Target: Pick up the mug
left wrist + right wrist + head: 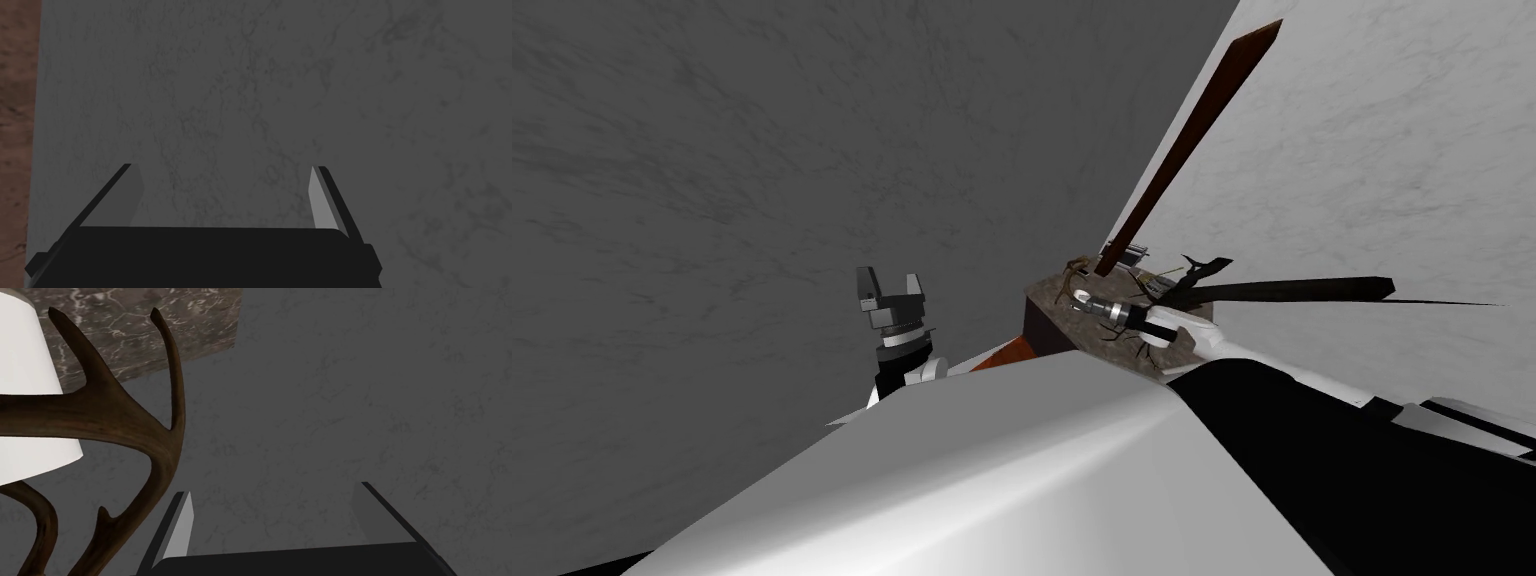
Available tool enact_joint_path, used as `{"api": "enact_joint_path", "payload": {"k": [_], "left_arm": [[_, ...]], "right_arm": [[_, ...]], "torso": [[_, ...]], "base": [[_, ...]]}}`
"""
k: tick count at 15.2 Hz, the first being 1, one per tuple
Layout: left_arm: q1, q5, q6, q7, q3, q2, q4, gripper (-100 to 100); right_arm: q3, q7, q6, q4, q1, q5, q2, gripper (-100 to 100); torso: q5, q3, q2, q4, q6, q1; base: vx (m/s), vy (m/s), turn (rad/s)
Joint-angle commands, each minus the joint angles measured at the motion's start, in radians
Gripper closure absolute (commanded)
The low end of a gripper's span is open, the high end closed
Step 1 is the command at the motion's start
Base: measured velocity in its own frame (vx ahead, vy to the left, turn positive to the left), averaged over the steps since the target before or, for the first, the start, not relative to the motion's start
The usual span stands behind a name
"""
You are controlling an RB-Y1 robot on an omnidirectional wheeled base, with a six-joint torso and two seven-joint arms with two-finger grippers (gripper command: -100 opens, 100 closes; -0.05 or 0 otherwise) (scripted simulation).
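A small table with a brown marbled top (1084, 338) stands to my right, against the pale wall. My right gripper (1084, 300) reaches over it among dark antler-like branches (1202, 272). In the right wrist view this gripper (275, 488) is open, with nothing between its fingers and grey wall beyond. Close beside one finger rises a brown antler stand (125, 418) carrying a white lampshade (25, 388), with the marbled top (150, 333) behind. A small grey object (1126, 254) sits at the table's back; I cannot tell what it is. My left gripper (890, 292) is raised and open.
A long reddish-brown wooden strip (1192, 140) leans up the pale wall behind the table. A dark flat bar (1302, 290) sticks out to the right of the table. In the left wrist view the gripper (223, 166) faces a grey surface with the reddish-brown floor beside it.
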Motion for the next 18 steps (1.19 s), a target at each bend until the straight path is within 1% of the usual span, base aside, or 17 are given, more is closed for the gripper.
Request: {"api": "enact_joint_path", "payload": {"k": [1, 3, 4, 5, 7, 8, 10, 11, 12, 14, 15, 17, 18], "left_arm": [[0.0, 0.0, 0.0, 0.0, 0.0, 0.0, 0.0, 0], [0.0, 0.0, 0.0, 0.0, 0.0, 0.0, 0.0, 0], [0.0, 0.0, 0.0, 0.0, 0.0, 0.0, 0.0, 0], [0.0, 0.0, 0.0, 0.0, 0.0, 0.0, 0.0, 0], [0.0, 0.0, 0.0, 0.0, 0.0, 0.0, 0.0, 0], [0.0, 0.0, 0.0, 0.0, 0.0, 0.0, 0.0, 0], [0.0, 0.0, 0.0, 0.0, 0.0, 0.0, 0.0, 0], [0.0, 0.0, 0.0, 0.0, 0.0, 0.0, 0.0, 0], [0.0, 0.0, 0.0, 0.0, 0.0, 0.0, 0.0, 0], [0.0, 0.0, 0.0, 0.0, 0.0, 0.0, 0.0, 0], [0.0, 0.0, 0.0, 0.0, 0.0, 0.0, 0.0, 0], [0.0, 0.0, 0.0, 0.0, 0.0, 0.0, 0.0, 0], [0.0, 0.0, 0.0, 0.0, 0.0, 0.0, 0.0, 0]], "right_arm": [[0.004, -0.009, -0.009, 0.027, 0.009, 0.013, -0.05, -100], [0.004, -0.009, -0.009, 0.027, 0.009, 0.013, -0.09, -100], [0.004, -0.009, -0.009, 0.027, 0.009, 0.013, -0.091, -100], [0.008, -0.018, -0.019, 0.051, 0.019, 0.025, -0.127, -100], [0.008, -0.018, -0.019, 0.051, 0.019, 0.025, -0.164, -100], [0.014, -0.027, -0.03, 0.073, 0.03, 0.037, -0.19, -100], [0.014, -0.027, -0.03, 0.073, 0.03, 0.037, -0.234, -100], [0.014, -0.027, -0.03, 0.073, 0.03, 0.037, -0.236, -100], [0.02, -0.036, -0.04, 0.095, 0.042, 0.049, -0.271, -100], [0.02, -0.036, -0.04, 0.095, 0.042, 0.049, -0.305, -100], [0.028, -0.044, -0.051, 0.115, 0.055, 0.061, -0.332, -100], [0.028, -0.044, -0.051, 0.115, 0.055, 0.061, -0.372, -100], [0.037, -0.053, -0.063, 0.132, 0.069, 0.073, -0.396, -100]], "torso": [[0.0, 0.0, 0.0, 0.0, 0.0, 0.0], [0.001, -0.001, -0.001, 0.0, -0.001, 0.0], [0.001, -0.001, -0.001, 0.0, -0.001, -0.001], [0.002, -0.001, -0.001, 0.0, -0.001, 0.0], [0.002, -0.002, -0.003, 0.0, -0.002, -0.001], [0.002, -0.002, -0.003, 0.0, -0.002, -0.002], [0.003, -0.003, -0.006, -0.001, -0.004, -0.002], [0.004, -0.004, -0.006, -0.001, -0.004, -0.002], [0.004, -0.004, -0.007, -0.001, -0.004, -0.002], [0.004, -0.005, -0.009, -0.001, -0.005, -0.002], [0.005, -0.005, -0.009, -0.001, -0.005, -0.002], [0.005, -0.006, -0.011, -0.002, -0.006, -0.003], [0.005, -0.007, -0.011, -0.002, -0.006, -0.003]], "base": [[0.016, -0.006, 0.08], [0.02, -0.007, 0.077], [0.011, -0.006, -0.002], [0.015, -0.005, 0.075], [0.018, -0.011, 0.074], [0.026, -0.011, 0.087], [0.027, -0.012, 0.072], [0.015, -0.008, 0.011], [0.024, -0.007, 0.086], [0.023, -0.01, 0.075], [0.025, -0.012, 0.09], [0.024, -0.011, 0.071], [0.026, -0.009, 0.101]]}}
